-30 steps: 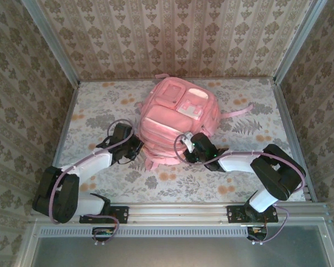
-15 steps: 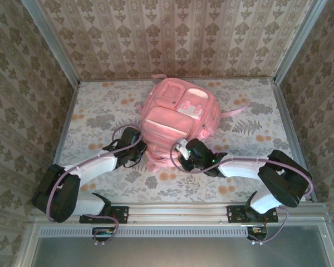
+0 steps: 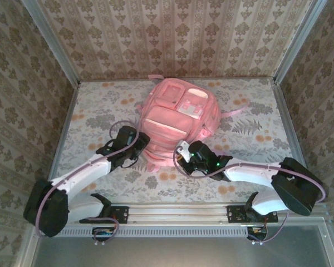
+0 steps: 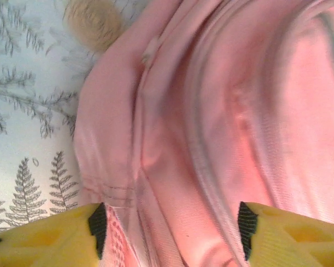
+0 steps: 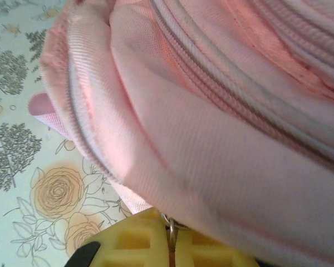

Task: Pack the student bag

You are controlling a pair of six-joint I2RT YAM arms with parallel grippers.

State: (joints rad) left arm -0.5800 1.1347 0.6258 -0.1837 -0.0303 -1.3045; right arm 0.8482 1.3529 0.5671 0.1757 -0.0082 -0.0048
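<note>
Pinching a small metal zip pull (image 5: 170,223) between its pressed-together yellow fingers, the right gripper (image 5: 170,247) sits at the near edge of the student bag (image 3: 178,117), just right of that edge's middle. The zip track running away from the pull looks closed along the whole length that the right wrist view shows. At the bag's near left corner the left gripper (image 4: 170,228) stands spread, its two pads well apart. A fold of pink fabric and a seam lie between them, and as far as can be seen nothing is clamped. The bag itself lies flat with its front up on the flowered table (image 3: 256,139), its top toward the far wall and a strap (image 3: 236,110) trailing off its right side. Every front pocket seen from above appears zipped, so what is inside the bag is hidden and cannot be told. No loose item lies around the bag on any side. Judging from that, the filling looks done or nearly so, and the work in hand seems to be the zip at the near edge. What is left is probably finishing that zip run and letting go, though whether the main compartment is fully shut cannot be told.
</note>
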